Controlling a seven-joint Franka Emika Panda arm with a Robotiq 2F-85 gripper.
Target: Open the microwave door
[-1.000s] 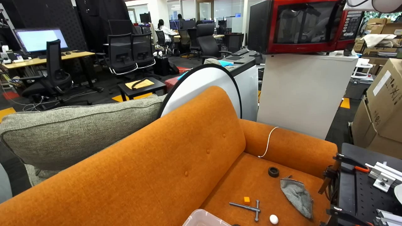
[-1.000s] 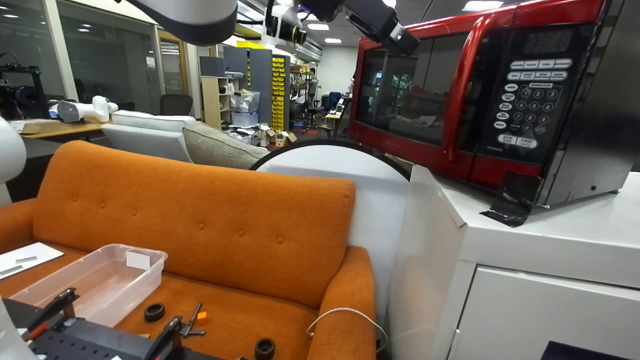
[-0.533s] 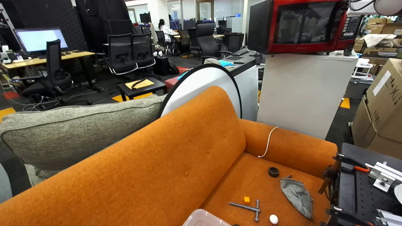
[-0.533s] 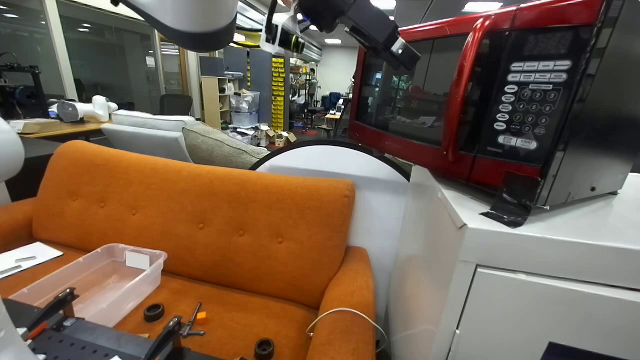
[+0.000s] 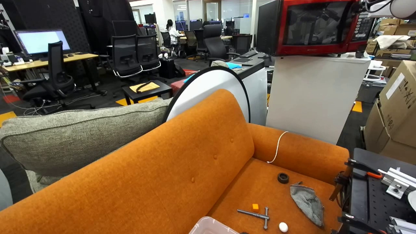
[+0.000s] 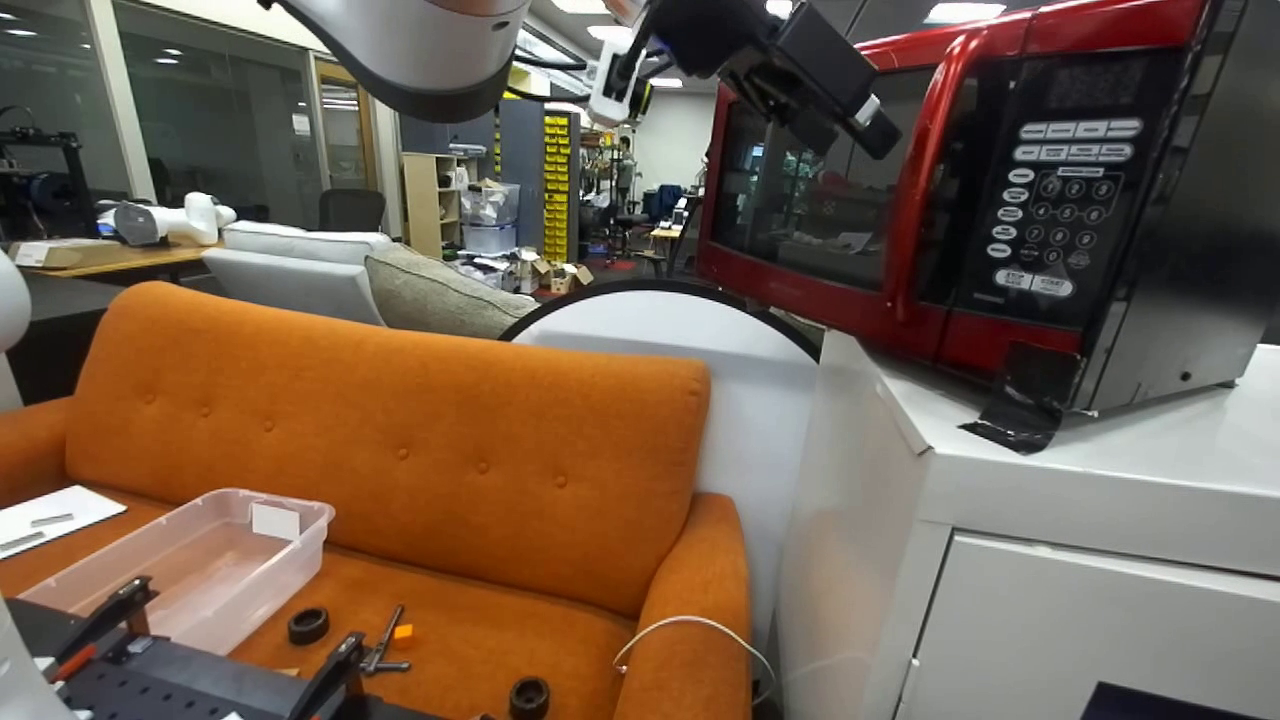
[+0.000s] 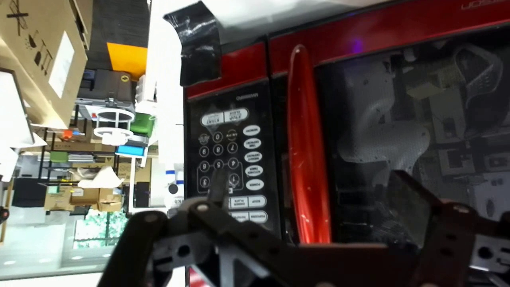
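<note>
The red-fronted microwave (image 6: pixel 1180 230) stands on a white cabinet. Its door (image 6: pixel 800 200) is shut, with a red frame and dark glass; it also shows in an exterior view (image 5: pixel 312 29) and the wrist view (image 7: pixel 378 131). The upright red door handle (image 6: pixel 930 170) runs beside the keypad. My gripper (image 6: pixel 850 140) is in front of the door's upper part, close to the handle. In the upside-down wrist view my open gripper (image 7: pixel 310 185) has one finger over the keypad side and one over the glass. The handle (image 7: pixel 306 151) shows between them; I see no contact.
The white cabinet (image 6: pixel 1080 500) bears the microwave. Black tape (image 6: pixel 1030 400) joins its lower corner to the cabinet top. An orange sofa (image 6: pixel 450 400) with a clear bin (image 6: pixel 290 580) stands alongside. Cardboard boxes (image 5: pixel 396 107) are stacked near the cabinet.
My gripper has moved toward the handle and slightly down, and the arm has followed. The gripper looks turned, so both fingers now show. The door has not moved.
</note>
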